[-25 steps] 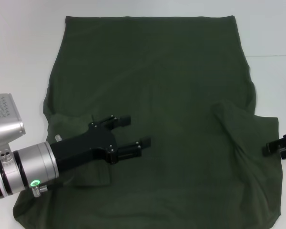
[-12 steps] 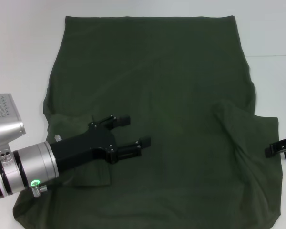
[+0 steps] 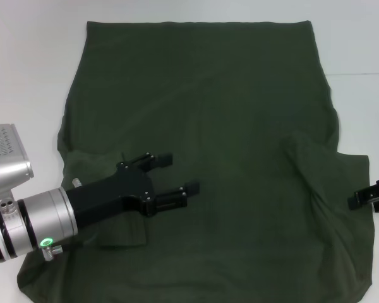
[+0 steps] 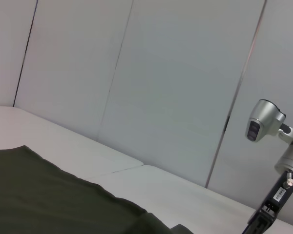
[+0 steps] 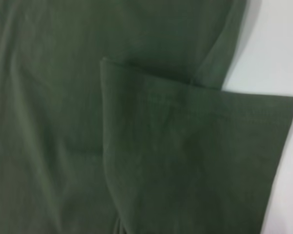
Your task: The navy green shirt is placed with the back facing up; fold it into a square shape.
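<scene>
The navy green shirt (image 3: 208,107) lies spread flat on the white table (image 3: 31,76), filling most of the head view. My left gripper (image 3: 178,174) hovers open over the shirt's near left part, with nothing between its fingers; a folded sleeve flap (image 3: 123,235) shows beneath the arm. My right gripper (image 3: 368,197) is at the picture's right edge, beside the right sleeve (image 3: 328,180), and only partly in view. The right wrist view looks down on that sleeve (image 5: 185,156), creased along a fold. The left wrist view catches a low strip of the shirt (image 4: 44,195).
White table (image 5: 278,44) shows past the sleeve's hem and around the shirt's far and side edges. In the left wrist view grey wall panels (image 4: 176,87) stand behind the table and the right arm (image 4: 276,190) rises at the side.
The right gripper has shifted slightly at the right edge, out a little and back. The left arm and the shirt look unchanged.
</scene>
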Motion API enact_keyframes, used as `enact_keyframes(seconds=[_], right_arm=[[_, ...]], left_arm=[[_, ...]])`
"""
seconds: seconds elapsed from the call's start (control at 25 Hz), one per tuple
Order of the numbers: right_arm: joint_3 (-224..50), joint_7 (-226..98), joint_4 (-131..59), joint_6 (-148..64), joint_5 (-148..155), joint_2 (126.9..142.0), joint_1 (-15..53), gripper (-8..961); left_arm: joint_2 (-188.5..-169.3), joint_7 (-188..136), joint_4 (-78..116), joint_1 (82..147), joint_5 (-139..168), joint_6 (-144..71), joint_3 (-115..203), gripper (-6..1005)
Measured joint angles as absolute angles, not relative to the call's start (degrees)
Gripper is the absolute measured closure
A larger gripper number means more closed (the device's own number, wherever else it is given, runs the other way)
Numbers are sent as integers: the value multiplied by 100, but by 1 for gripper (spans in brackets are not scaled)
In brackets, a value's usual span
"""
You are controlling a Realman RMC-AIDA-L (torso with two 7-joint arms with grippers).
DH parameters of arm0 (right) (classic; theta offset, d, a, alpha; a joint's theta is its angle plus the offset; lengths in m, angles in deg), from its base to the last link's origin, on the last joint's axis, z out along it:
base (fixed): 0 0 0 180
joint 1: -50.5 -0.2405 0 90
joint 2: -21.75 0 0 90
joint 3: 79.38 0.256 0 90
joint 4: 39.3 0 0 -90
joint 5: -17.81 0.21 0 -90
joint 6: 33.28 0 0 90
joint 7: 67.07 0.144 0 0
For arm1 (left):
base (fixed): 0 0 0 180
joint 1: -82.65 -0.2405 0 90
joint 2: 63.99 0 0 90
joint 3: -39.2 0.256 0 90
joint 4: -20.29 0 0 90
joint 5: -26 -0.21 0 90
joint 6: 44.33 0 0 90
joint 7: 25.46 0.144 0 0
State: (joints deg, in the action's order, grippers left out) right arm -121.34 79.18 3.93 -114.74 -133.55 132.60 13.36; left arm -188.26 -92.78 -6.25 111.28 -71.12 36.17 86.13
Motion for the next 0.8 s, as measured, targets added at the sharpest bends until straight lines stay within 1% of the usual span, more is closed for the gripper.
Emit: enact_keyframes(seconds=[0.28, 0.48, 0.6, 0.8], right_arm=[[-12159, 7957, 385, -11474, -13557, 13314, 1276, 238], [-12158, 8001, 385, -11476, -13571, 13319, 1268, 319], [-12157, 8004, 388, -11486, -13573, 13319, 1254, 445], [-12209, 8010, 383, -11503, -13575, 13312, 1222, 471]], left_arm=[[-18820, -9278, -625, 11123, -7112, 3617, 8610, 92], [-18817, -9258, -625, 11122, -7112, 3617, 8604, 91], [-18817, -9235, -625, 11122, -7112, 3617, 8604, 91], [-18817, -9233, -625, 11122, -7112, 3617, 8604, 91]])
